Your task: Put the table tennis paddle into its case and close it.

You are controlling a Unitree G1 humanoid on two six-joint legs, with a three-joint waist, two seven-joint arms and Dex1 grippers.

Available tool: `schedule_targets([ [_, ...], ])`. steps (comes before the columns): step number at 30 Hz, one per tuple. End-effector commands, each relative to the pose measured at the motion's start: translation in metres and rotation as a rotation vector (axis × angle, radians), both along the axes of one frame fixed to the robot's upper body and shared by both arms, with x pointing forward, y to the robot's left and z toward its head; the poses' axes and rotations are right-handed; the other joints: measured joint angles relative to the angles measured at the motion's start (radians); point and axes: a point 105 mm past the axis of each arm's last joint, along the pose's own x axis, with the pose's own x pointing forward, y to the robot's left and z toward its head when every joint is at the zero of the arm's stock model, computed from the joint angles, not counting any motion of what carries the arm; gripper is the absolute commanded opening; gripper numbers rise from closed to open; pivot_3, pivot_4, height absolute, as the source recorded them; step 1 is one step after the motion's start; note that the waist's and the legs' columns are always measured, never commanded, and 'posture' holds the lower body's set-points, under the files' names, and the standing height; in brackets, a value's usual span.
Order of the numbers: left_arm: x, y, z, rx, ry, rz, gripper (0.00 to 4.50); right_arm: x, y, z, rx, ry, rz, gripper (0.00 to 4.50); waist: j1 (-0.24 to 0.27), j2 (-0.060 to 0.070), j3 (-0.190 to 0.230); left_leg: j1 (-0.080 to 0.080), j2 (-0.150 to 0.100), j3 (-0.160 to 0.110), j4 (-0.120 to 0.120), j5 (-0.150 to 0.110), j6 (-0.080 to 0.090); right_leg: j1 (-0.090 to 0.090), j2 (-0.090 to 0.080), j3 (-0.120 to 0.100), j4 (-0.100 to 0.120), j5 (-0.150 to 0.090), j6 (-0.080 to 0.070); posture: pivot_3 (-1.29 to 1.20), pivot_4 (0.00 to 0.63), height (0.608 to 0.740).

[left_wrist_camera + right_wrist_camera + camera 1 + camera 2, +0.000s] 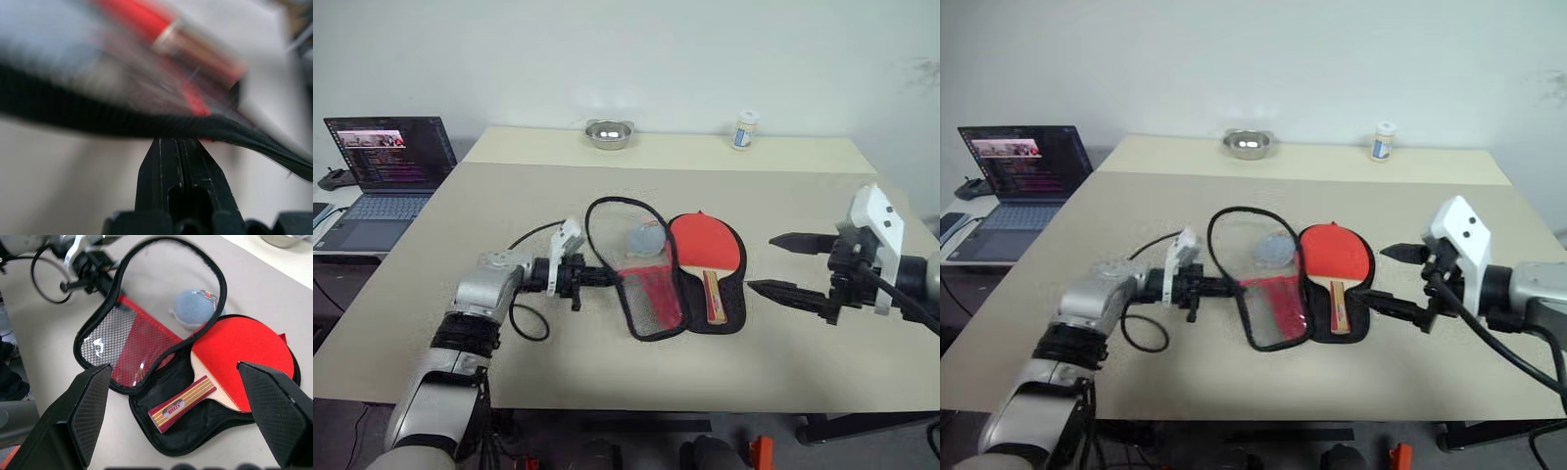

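Observation:
The case (651, 299) lies open in the middle of the table, its red mesh-lined flap (132, 345) folded out to the left. In its black right half rests the table tennis paddle (707, 245), red face up, with the striped wooden handle (182, 403) pointing to the near edge. My left gripper (604, 277) reaches in from the left, shut and empty, its tips under the flap's black rim (98, 122). To the right of the case my right gripper (761, 263) hovers open, holding nothing, its fingers (88, 406) spread wide towards the paddle.
A pale blue-grey round object (195, 308) lies under the raised flap loop. A black cable (529, 318) loops beside my left wrist. A metal bowl (609, 133) and a small bottle (745, 129) stand at the table's far edge. An open laptop (391, 162) sits far left.

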Motion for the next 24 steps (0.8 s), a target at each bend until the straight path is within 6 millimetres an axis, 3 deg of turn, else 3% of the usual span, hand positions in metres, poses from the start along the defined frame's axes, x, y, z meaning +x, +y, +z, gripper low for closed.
schedule_targets([
  [1,-0.011,-0.040,0.061,-0.188,-0.087,-0.137,0.05,-0.007,-0.011,0.013,-0.013,-0.038,-0.023,4.50,0.001,0.000,0.000,0.000,0.000,0.000,0.000,0.000,0.000,0.000,0.000,0.000,0.000,0.000,0.000,0.00,0.150,0.740],
  [3,-0.018,-0.063,0.074,-0.236,-0.104,-0.218,0.05,-0.006,-0.017,0.017,-0.017,-0.047,-0.044,4.50,0.003,0.000,0.000,0.000,-0.001,0.000,0.001,0.000,0.000,0.001,0.000,0.000,0.000,0.000,0.001,0.00,0.150,0.740],
  [5,-0.021,-0.086,0.074,-0.259,-0.099,-0.263,0.05,-0.004,-0.023,0.021,-0.027,-0.062,-0.070,4.50,0.002,0.000,0.000,0.001,-0.001,0.000,0.001,0.000,0.000,0.002,0.001,0.000,-0.001,0.000,0.001,0.00,0.150,0.740],
  [11,0.007,-0.114,0.045,-0.252,-0.088,-0.145,0.05,0.002,-0.031,0.024,-0.038,-0.086,-0.106,4.50,-0.002,0.000,0.000,0.003,0.000,0.000,0.001,0.000,0.000,0.002,0.007,0.002,0.000,-0.002,0.005,0.00,0.150,0.740],
  [16,0.008,-0.102,0.040,-0.250,-0.113,-0.138,0.05,0.004,-0.033,0.020,-0.021,-0.073,-0.119,4.50,-0.002,0.000,0.000,0.002,0.001,0.000,0.000,0.000,0.000,0.001,0.007,0.003,0.000,-0.002,0.003,0.00,0.150,0.740],
  [24,0.020,-0.054,0.016,-0.112,-0.131,-0.035,0.05,0.012,-0.030,0.018,0.039,-0.077,-0.123,4.50,0.000,0.000,0.000,0.002,0.000,0.000,0.000,0.000,0.000,0.001,0.006,0.002,0.000,0.000,0.001,0.00,0.150,0.740],
])
